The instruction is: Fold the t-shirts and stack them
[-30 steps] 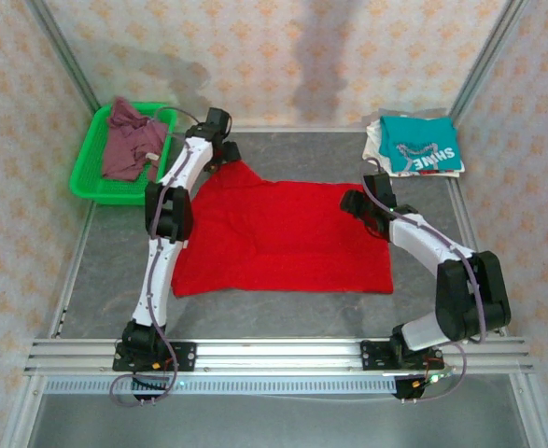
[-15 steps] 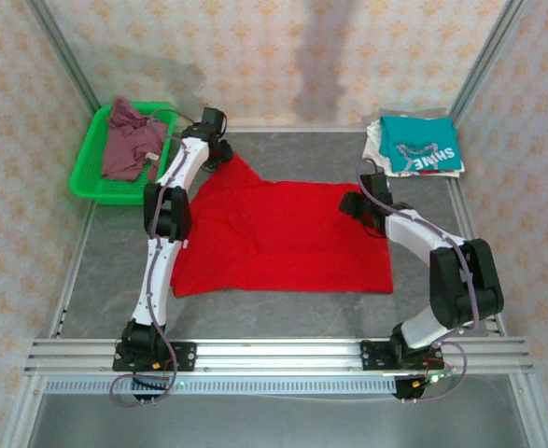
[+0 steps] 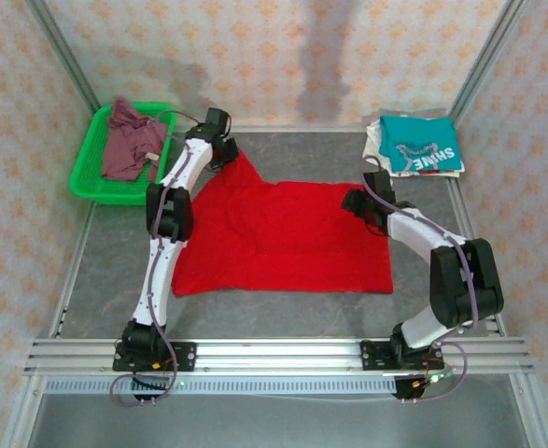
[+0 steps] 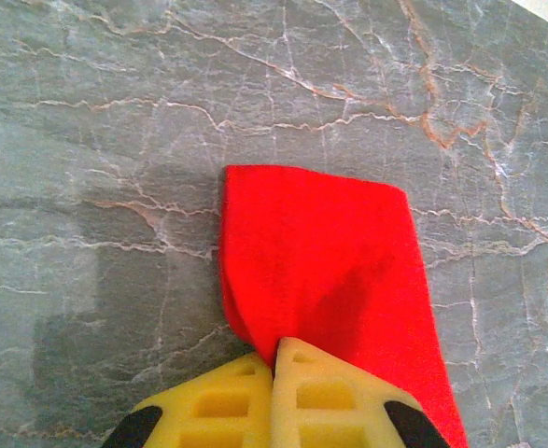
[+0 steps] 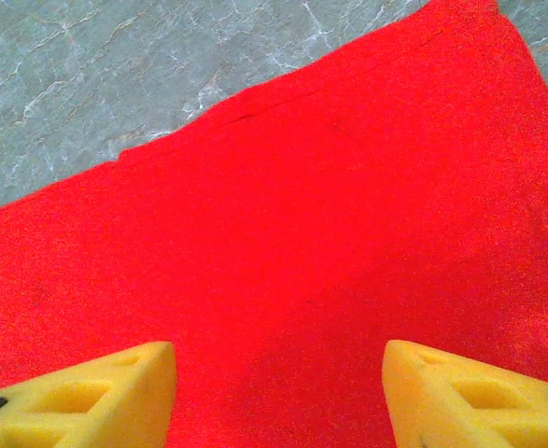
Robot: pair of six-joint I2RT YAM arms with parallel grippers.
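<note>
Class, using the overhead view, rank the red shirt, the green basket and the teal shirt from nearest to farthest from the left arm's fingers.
1. Red shirt: spread in the middle, its far-left corner pinched in the left fingers.
2. Green basket: far left corner, holding a mauve shirt.
3. Teal shirt: far right corner, on the opposite side.

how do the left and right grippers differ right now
The left gripper is shut, pinching a narrow end of the red t-shirt; the right gripper is open and grips nothing. The left gripper sits at the shirt's far left tip; the right gripper is over the broad cloth near its far right side. Both have yellow fingers and are at the same shirt.
</note>
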